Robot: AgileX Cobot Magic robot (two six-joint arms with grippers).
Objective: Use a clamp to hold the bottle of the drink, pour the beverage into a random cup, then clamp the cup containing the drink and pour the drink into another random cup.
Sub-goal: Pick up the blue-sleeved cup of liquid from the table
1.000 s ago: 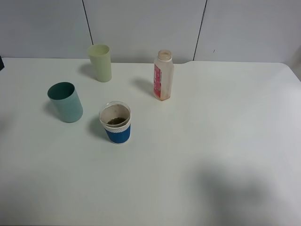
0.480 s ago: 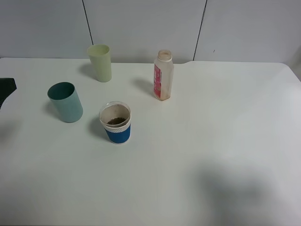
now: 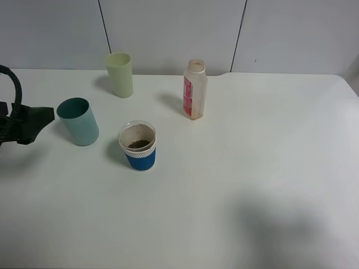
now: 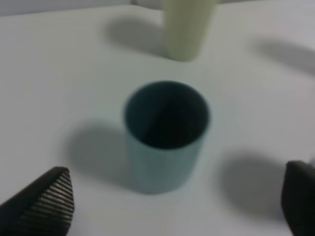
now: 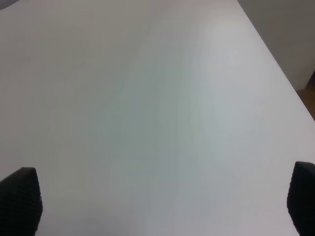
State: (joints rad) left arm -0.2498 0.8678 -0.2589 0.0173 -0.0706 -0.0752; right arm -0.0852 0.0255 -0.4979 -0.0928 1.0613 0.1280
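The bottle of the drink point(image 3: 194, 89) stands upright at the back middle of the table, uncapped. The blue-sleeved cup containing the drink point(image 3: 138, 147) sits in front of it to the left, with a little dark brown beverage point(image 3: 138, 144) at its bottom. The teal tumbler point(image 3: 78, 121) stands further left. My left gripper point(image 3: 42, 119) reaches in from the left edge, just short of that tumbler. In the left wrist view its fingers point(image 4: 42, 204) stand open with the teal tumbler point(image 4: 165, 137) ahead of them, untouched. My right gripper point(image 5: 161, 206) is open over bare table.
A pale yellow-green tumbler point(image 3: 119, 74) stands at the back left, also seen as the pale tumbler point(image 4: 187, 27) beyond the teal one. The white table point(image 3: 252, 168) ends at a grey panelled wall behind. The table's right edge point(image 5: 275, 54) shows in the right wrist view.
My left gripper has come in from the left edge towards the teal tumbler. The cups and the bottle have not moved.
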